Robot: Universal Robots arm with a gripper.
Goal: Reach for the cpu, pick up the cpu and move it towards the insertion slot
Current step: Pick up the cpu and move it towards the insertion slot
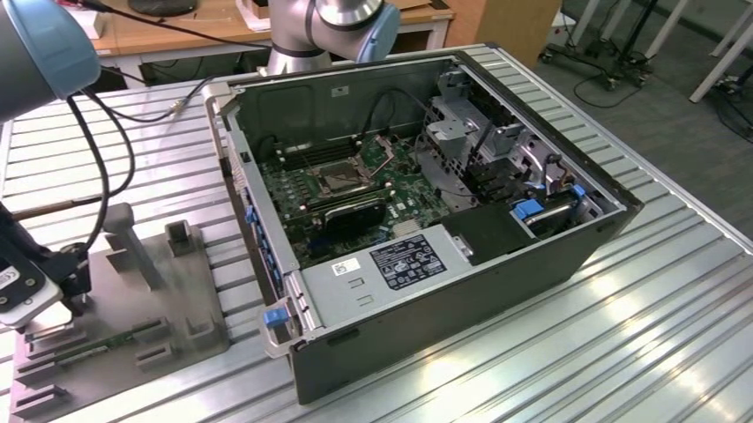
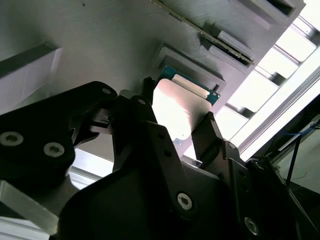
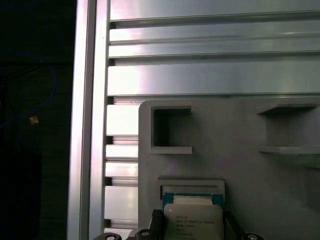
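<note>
The cpu [image 2: 182,107] [image 3: 192,222] is a pale metal square on a green board, lying in a shallow framed nest of the grey fixture tray [image 1: 176,291]. My gripper [image 2: 177,105] [image 3: 192,220] is down over it, with one black finger against each of two opposite edges of the chip, shut on it. In the exterior view the gripper [image 1: 73,295] hangs low at the left end of the tray. The insertion slot [image 1: 335,176], a silver-framed square socket, lies on the green board inside the open computer case [image 1: 471,264], well off to the exterior view's right.
Upright grey blocks [image 1: 130,242] rise from the tray close to the gripper, and a green memory strip [image 1: 112,342] lies in it. The case's raised wall [image 1: 253,220] stands between tray and socket. Cables [image 1: 100,167] hang by the arm. Slatted aluminium table [image 1: 612,335] all around.
</note>
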